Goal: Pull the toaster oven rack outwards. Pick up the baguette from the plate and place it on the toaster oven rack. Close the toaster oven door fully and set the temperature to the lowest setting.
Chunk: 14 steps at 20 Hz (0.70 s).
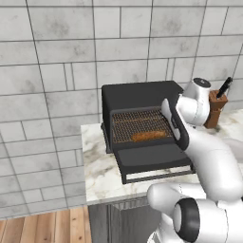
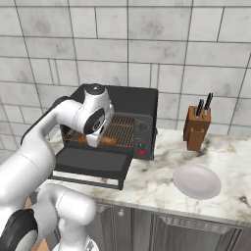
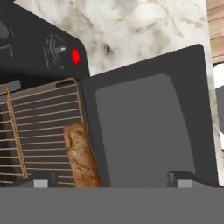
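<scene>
- The baguette (image 3: 81, 154) lies on the rack (image 3: 46, 118), near its front edge, so that step looks done to me.
- My end effector (image 3: 111, 180) is spread wide and holds nothing. It hangs over the front of the rack and the door (image 3: 148, 127).
- The door (image 1: 151, 156) lies flat open in front of the oven (image 2: 122, 100).
- The plate (image 2: 197, 180) sits bare on the tabletop (image 2: 162, 188).
- Next I think I must lift the door shut.
- After that I turn the knob (image 3: 57, 47) by the red light to its lowest.
</scene>
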### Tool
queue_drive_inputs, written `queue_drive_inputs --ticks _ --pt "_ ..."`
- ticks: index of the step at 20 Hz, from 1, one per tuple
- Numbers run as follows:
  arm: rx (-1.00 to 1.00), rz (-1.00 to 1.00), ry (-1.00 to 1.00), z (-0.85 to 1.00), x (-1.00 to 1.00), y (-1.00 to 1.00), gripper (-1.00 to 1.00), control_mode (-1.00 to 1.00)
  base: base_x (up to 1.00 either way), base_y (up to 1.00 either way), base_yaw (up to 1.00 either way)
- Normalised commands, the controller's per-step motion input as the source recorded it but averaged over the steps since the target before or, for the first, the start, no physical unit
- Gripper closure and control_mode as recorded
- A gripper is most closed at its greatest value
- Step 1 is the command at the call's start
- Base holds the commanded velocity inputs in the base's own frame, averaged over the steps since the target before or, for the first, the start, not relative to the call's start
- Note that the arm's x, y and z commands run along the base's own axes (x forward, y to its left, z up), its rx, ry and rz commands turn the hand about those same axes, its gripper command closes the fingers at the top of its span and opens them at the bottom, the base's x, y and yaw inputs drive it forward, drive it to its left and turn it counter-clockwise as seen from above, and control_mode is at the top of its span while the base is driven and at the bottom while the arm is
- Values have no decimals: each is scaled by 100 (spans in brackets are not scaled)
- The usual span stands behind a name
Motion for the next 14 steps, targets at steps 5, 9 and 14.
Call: queue_drive_inputs --ticks 5,9,14 --pt "0 -58 -7 -20 0 48 -100 -100 0 0 0" --pt "0 -32 -2 -1 0 18 -100 -100 0 0 0" --pt "0 27 15 0 2 -26 -100 -100 0 0 0"
